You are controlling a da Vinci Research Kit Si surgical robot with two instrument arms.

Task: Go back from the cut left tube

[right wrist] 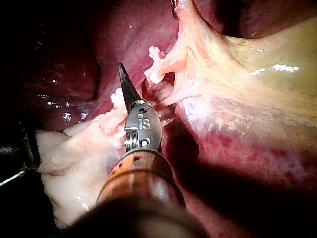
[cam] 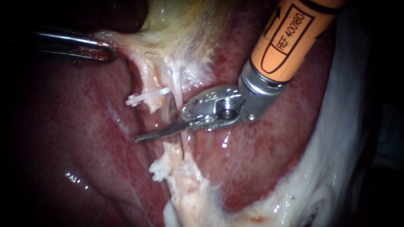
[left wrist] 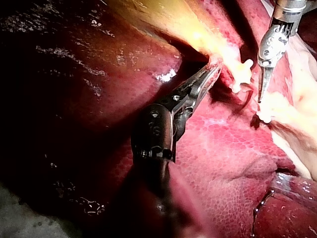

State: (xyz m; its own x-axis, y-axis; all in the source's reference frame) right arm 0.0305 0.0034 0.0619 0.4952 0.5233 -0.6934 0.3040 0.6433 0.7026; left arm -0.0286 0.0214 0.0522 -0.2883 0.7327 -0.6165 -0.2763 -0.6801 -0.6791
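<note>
A surgical lab: wet liver (cam: 71, 138), yellow gallbladder (right wrist: 267, 64), clip (cam: 147, 96) on a tube (cam: 147, 75).

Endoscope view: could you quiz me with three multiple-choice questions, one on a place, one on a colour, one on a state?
1. Where is the right instrument tip?
A between the upper clip and lower clip
B far off to one side
C out of view
2. What colour is its shaft?
A blue
B orange
C green
3. How are its blades?
A wide open
B shut
C clamped on a clip

Answers:
1 A, the tip lies in the gap between the clips.
2 B, the shaft is plainly orange.
3 B, no gap shows between the blades.
</note>
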